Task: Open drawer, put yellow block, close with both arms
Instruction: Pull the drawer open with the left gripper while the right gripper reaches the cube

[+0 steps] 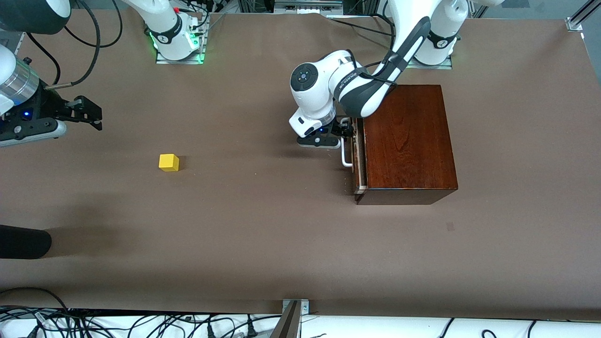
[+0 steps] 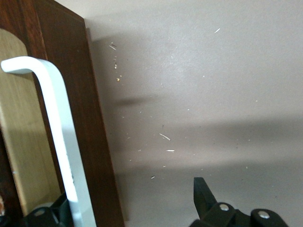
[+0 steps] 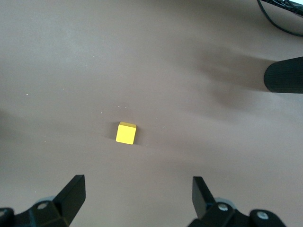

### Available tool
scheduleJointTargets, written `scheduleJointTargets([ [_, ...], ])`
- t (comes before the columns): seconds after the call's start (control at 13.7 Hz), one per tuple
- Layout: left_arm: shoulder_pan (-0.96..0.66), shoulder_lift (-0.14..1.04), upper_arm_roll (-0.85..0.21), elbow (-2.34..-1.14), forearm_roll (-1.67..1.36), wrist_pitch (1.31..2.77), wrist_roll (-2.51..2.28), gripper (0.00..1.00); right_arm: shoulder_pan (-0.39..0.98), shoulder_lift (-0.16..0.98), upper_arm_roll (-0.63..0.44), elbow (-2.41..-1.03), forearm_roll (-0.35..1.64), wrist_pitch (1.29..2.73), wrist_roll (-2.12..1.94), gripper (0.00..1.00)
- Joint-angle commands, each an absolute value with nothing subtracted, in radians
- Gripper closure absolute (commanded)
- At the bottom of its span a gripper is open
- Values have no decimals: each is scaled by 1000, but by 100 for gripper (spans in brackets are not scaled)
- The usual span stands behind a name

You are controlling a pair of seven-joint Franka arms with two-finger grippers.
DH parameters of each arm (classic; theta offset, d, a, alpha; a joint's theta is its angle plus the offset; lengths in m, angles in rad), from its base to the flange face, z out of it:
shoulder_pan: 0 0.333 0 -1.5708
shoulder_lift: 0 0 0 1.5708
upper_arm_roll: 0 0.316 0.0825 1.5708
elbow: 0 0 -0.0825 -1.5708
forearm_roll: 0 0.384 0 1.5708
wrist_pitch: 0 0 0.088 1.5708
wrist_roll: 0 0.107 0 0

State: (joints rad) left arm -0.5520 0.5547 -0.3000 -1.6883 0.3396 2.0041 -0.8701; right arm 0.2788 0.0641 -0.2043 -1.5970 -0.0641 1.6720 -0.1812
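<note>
1. Right now the left gripper (image 1: 346,133) is at the white handle (image 1: 346,152) of the drawer (image 1: 359,157), its fingers spread wide with the bar between them and not pinched; one finger (image 2: 204,198) stands out on the table side, the other sits against the drawer front.
2. Keep the open fingers hooked behind the bar as the pull goes on, and draw straight away from the wooden box (image 1: 407,141) toward the right arm's end of the table (image 1: 263,234); a skewed pull would likely jam the drawer, which shows barely ajar.
3. Meanwhile the yellow block (image 1: 169,162) lies on bare table, well apart from the box and nearer the right arm's end.
4. Hanging above the table edge at that end, the right gripper (image 1: 87,112) waits, fingers fully apart and empty, with the block in its wrist view.
</note>
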Motion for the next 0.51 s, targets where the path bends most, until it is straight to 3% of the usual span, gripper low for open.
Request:
scheduleJointTargets([
  [0.0, -594, 656, -307, -1583, 339, 2085, -879, 0, 275, 77, -207, -1575, -61, 1667, -193, 0],
  [0.44, -615, 692, -307, -1508, 339, 2085, -879, 0, 296, 81, -193, -1563, -26, 1680, -190, 0],
])
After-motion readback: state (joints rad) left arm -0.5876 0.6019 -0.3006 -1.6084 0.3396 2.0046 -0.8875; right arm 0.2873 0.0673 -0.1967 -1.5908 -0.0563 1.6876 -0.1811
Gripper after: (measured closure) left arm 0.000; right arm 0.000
